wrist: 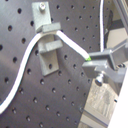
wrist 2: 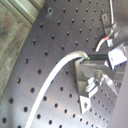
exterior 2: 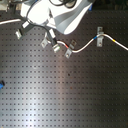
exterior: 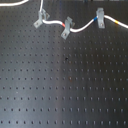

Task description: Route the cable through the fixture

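The white cable runs along the far side of the black perforated board, past three grey metal fixtures, with a red band near the middle one and blue and yellow bands at the first exterior view's right. The gripper does not show there. In the second exterior view the white arm hangs over the left fixtures, with my gripper just above the cable. In both wrist views the gripper is shut on the cable, which passes through a fixture's slot.
The perforated board stretches toward the near side with only rows of holes. A small blue object lies at the second exterior view's left edge. Another fixture with the cable's red band stands farther along in the second wrist view.
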Controlling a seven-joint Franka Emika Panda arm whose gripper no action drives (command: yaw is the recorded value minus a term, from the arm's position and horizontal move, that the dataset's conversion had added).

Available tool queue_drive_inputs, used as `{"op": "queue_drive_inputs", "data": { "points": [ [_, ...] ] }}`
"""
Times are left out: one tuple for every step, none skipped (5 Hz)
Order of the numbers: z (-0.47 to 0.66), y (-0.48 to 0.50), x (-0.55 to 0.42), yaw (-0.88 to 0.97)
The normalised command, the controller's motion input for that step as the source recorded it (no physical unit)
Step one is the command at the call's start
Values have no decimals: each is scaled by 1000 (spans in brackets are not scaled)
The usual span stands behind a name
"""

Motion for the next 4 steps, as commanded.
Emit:
{"op": "queue_drive_inputs", "data": {
  "points": [
    [477, 156, 225, 229],
    [448, 136, 52, 129],
    [360, 93, 43, 60],
    [-1, -13, 30, 63]
  ]
}}
